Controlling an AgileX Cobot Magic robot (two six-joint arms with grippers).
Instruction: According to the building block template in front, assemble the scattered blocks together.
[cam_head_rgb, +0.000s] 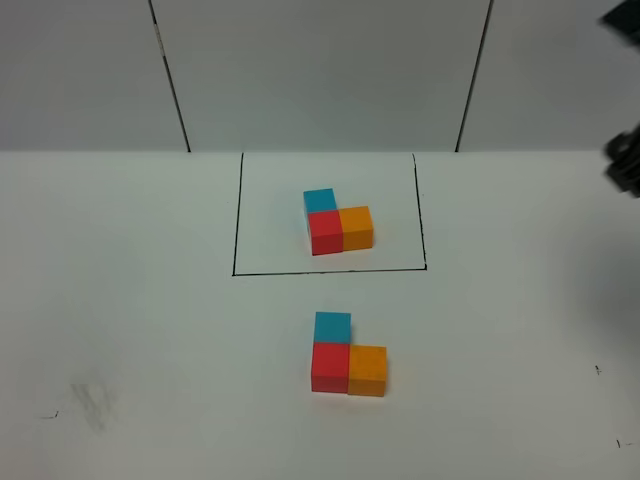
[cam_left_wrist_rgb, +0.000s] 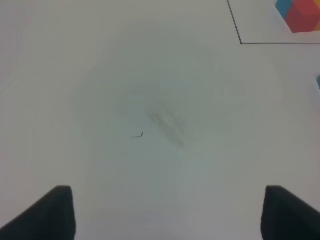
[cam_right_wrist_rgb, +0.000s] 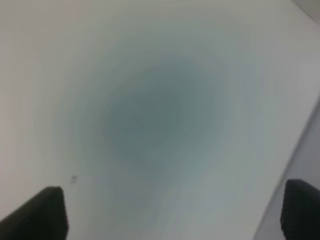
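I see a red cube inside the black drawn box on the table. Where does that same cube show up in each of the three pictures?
Exterior high: the framed red cube sits near the middle of the picture, inside the black frame, in front of the blue cube and beside the orange cube.
Left wrist: the red cube is at one corner of the picture, partly cut off.
Right wrist: not in it.
Shared landmark: the black frame, seen in the exterior high and left wrist views.
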